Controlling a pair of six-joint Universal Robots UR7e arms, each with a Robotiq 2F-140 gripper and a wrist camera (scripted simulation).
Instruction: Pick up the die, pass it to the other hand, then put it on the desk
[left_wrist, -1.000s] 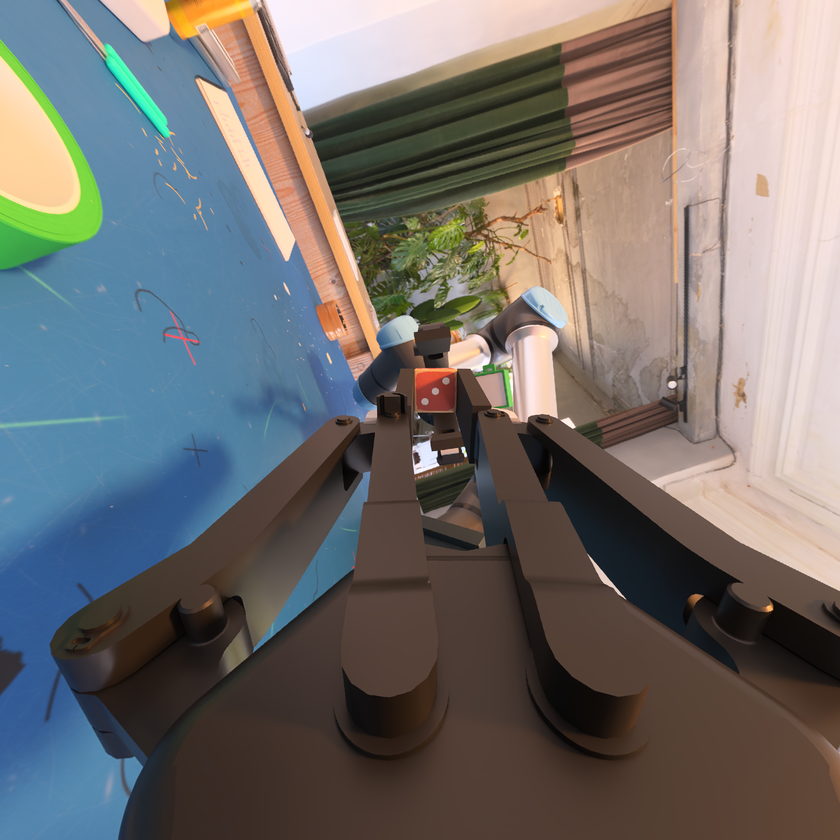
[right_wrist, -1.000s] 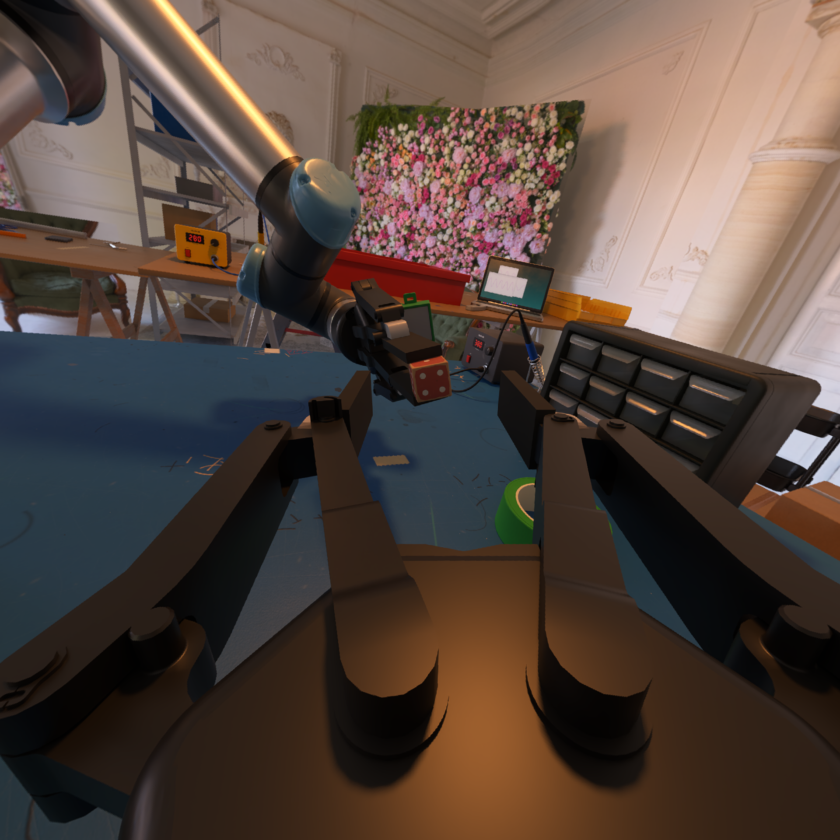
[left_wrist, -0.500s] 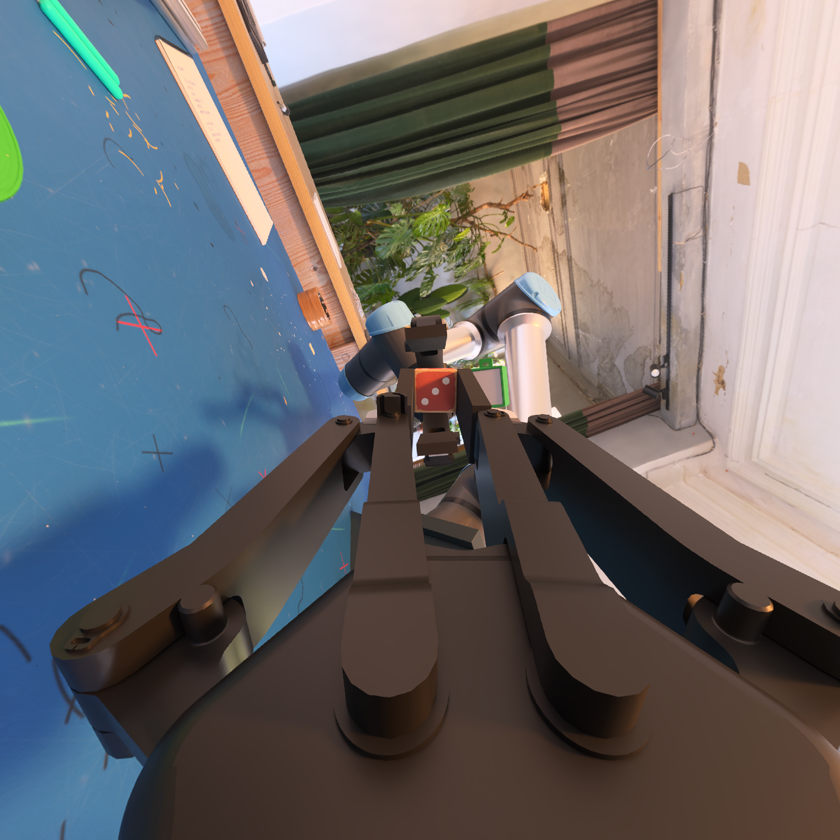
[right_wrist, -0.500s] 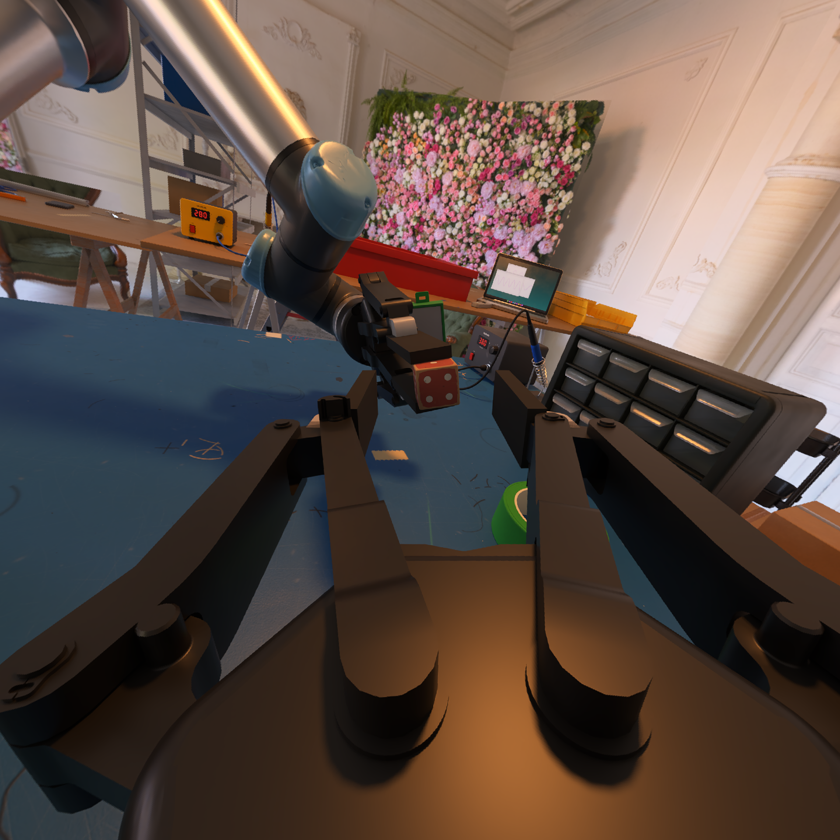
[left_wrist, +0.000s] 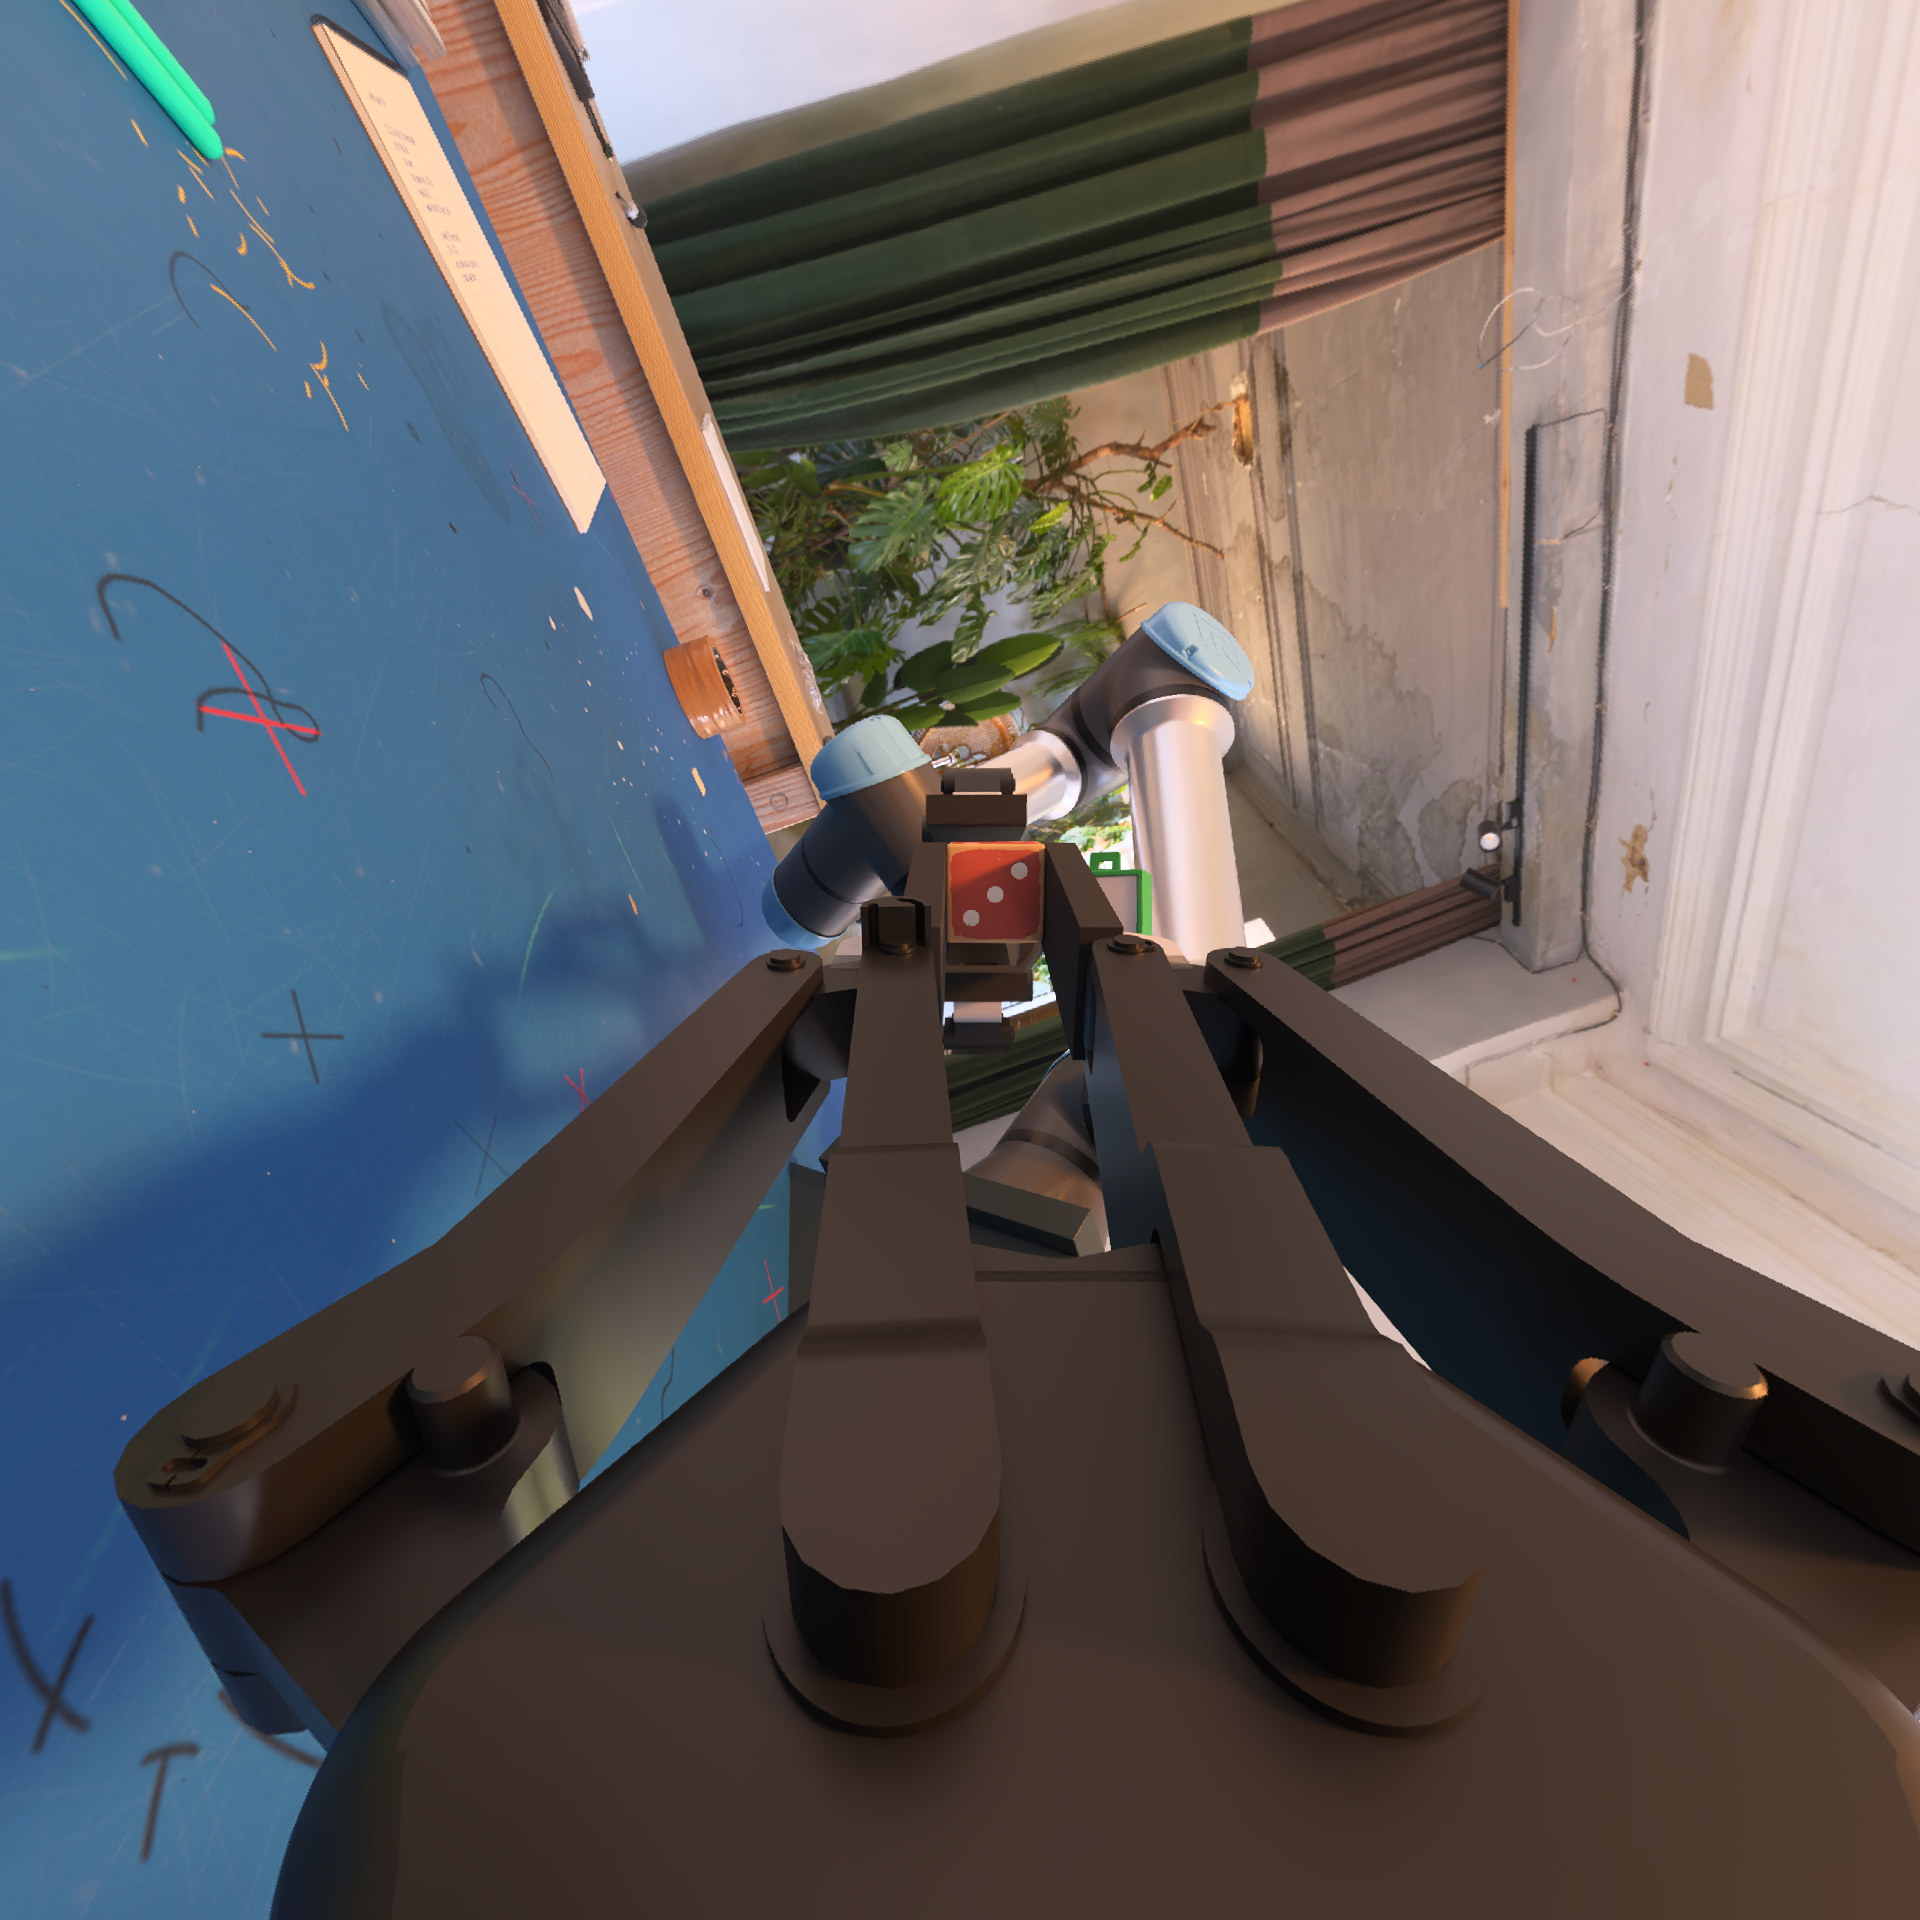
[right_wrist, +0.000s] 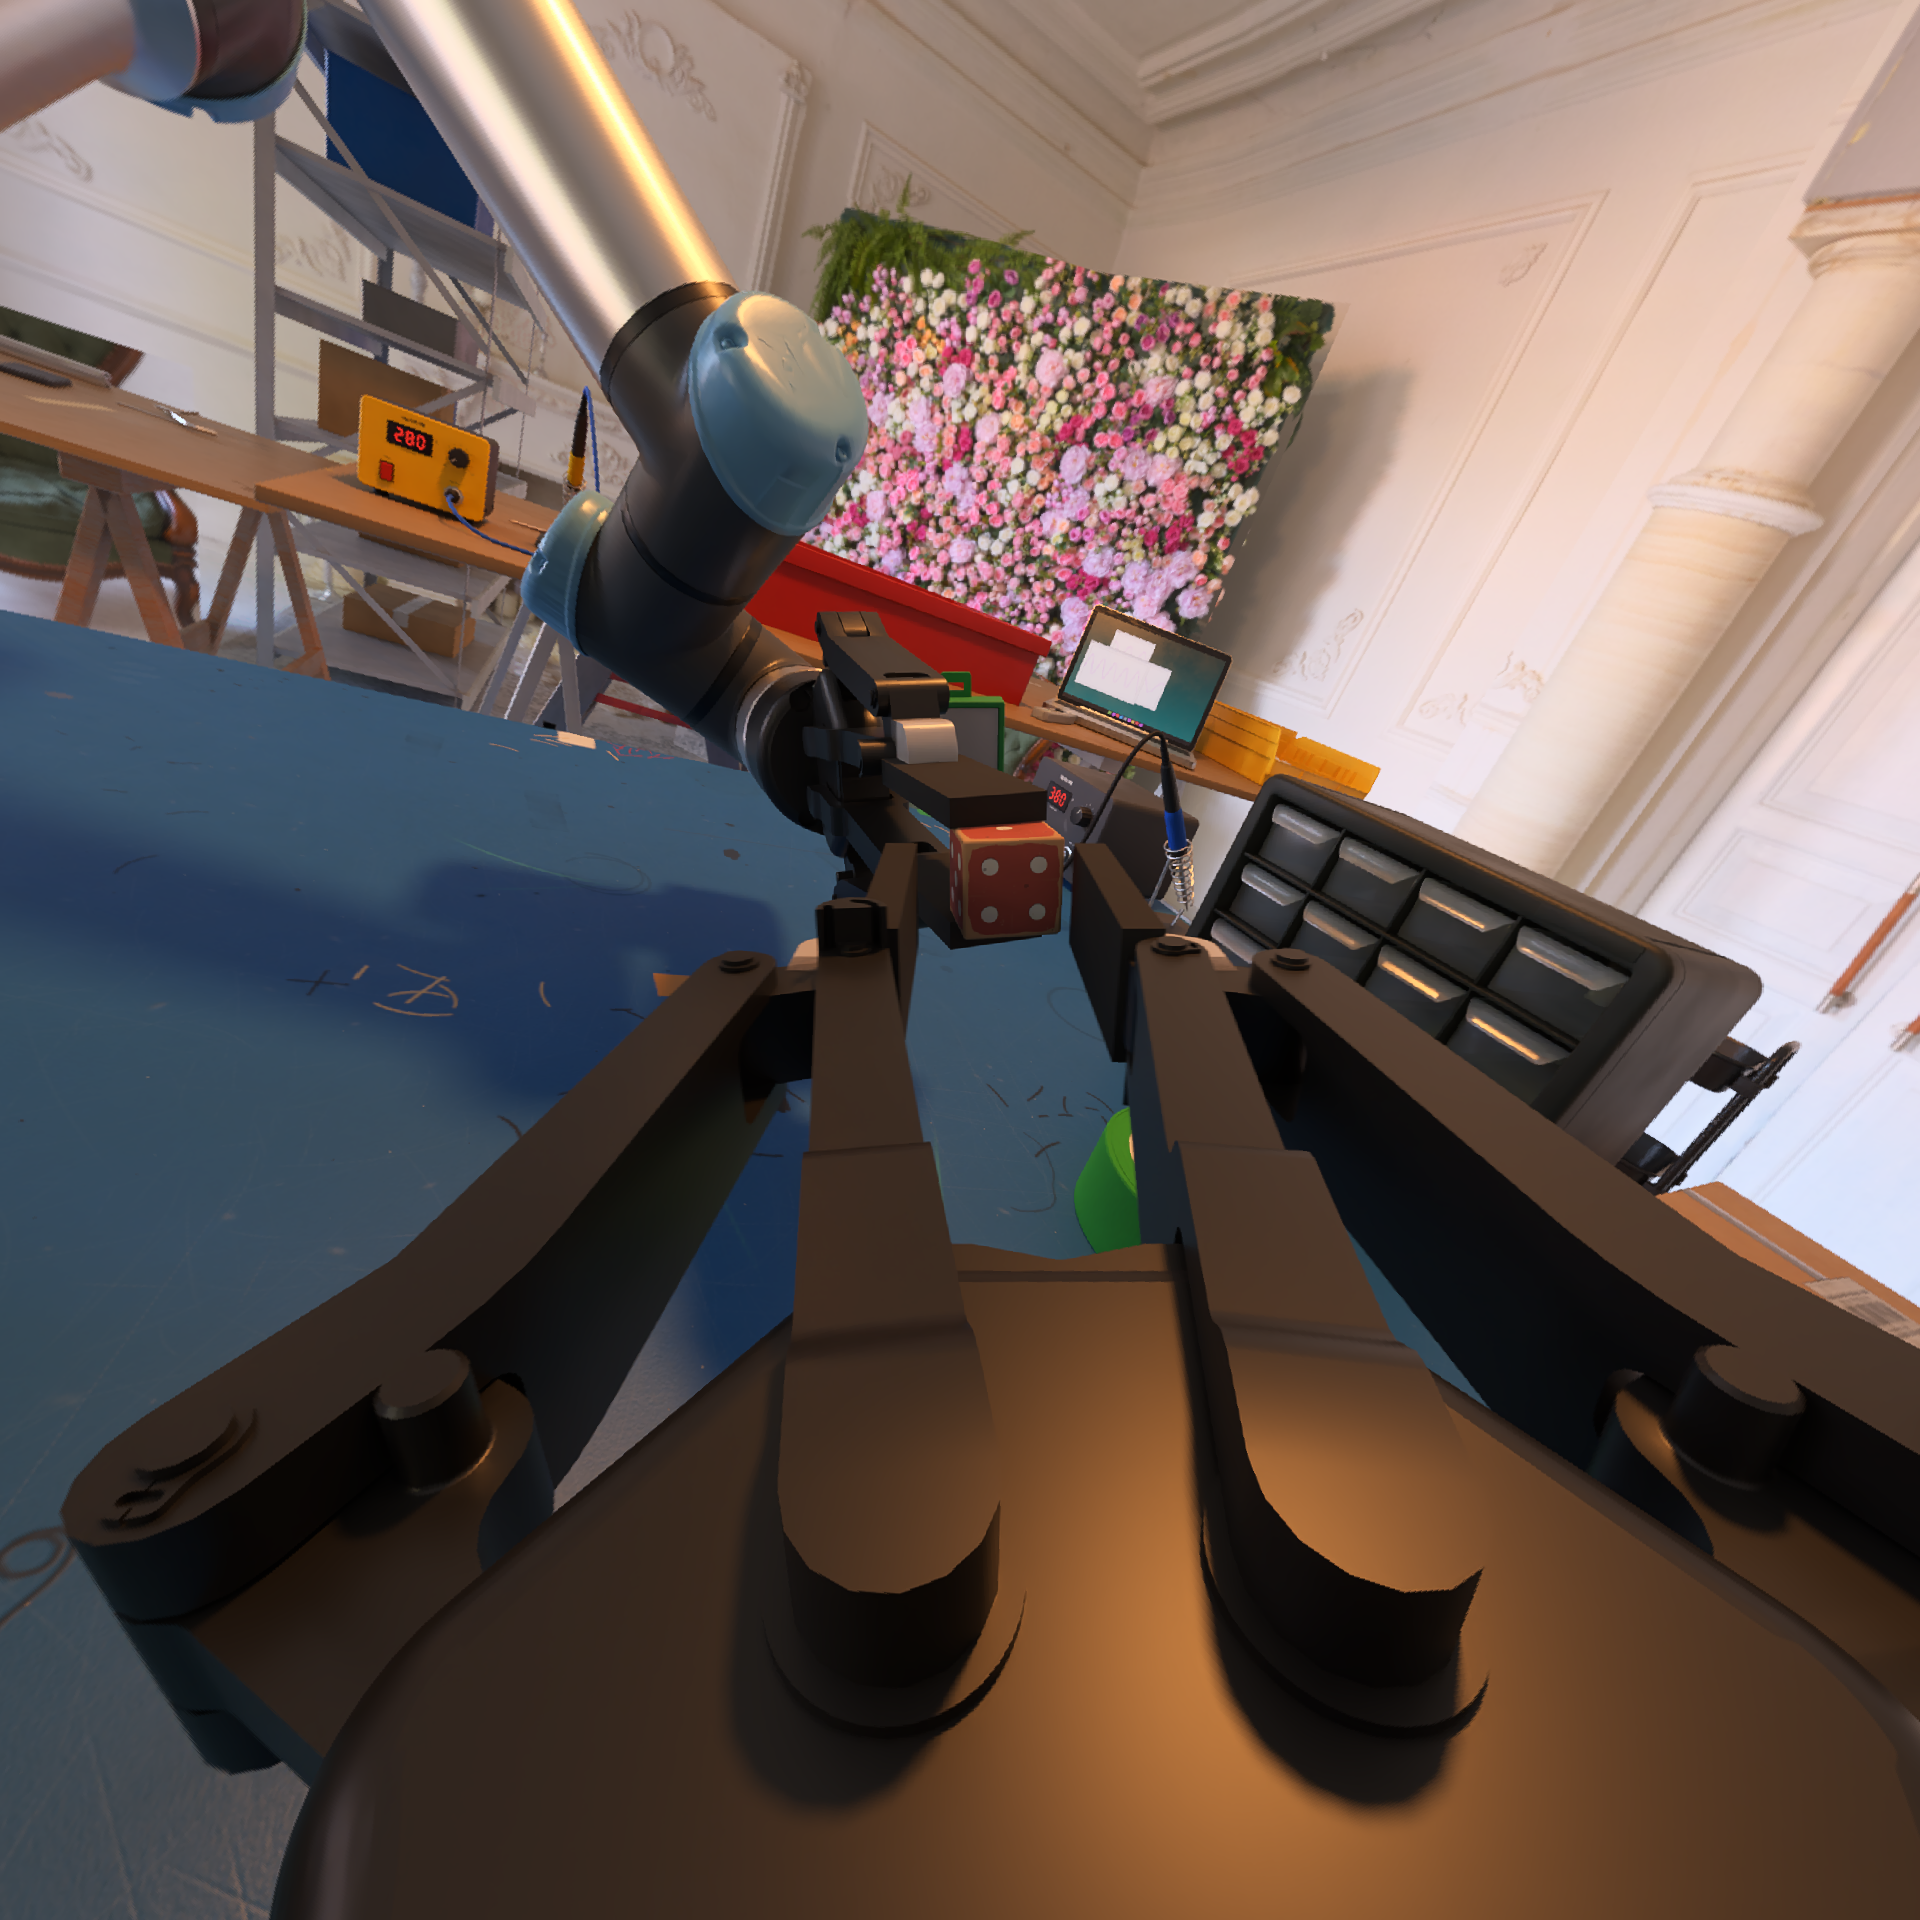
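The red die with white pips (left_wrist: 992, 894) sits between the fingertips of my left gripper (left_wrist: 992, 920), which is shut on it and holds it in the air above the blue desk (left_wrist: 312, 935). In the right wrist view the die (right_wrist: 1006, 891) is clamped top and bottom by the left gripper's fingers (right_wrist: 966, 795). My right gripper (right_wrist: 997, 909) straddles the die from both sides, its jaws narrowed with a thin gap showing on each side. In the left wrist view the right gripper's pads (left_wrist: 971, 816) show just above and below the die.
A green tape roll (right_wrist: 1107, 1184) lies on the desk (right_wrist: 312, 883) under my right gripper. A black drawer cabinet (right_wrist: 1455, 935) stands to the right, a soldering station (right_wrist: 1070, 800) behind. A green pen (left_wrist: 166, 83), a white strip (left_wrist: 468, 312) and a brown roll (left_wrist: 707, 686) lie farther off.
My right gripper has moved up to the die and its jaws have narrowed from wide open to just either side of it. The left gripper still holds the die.
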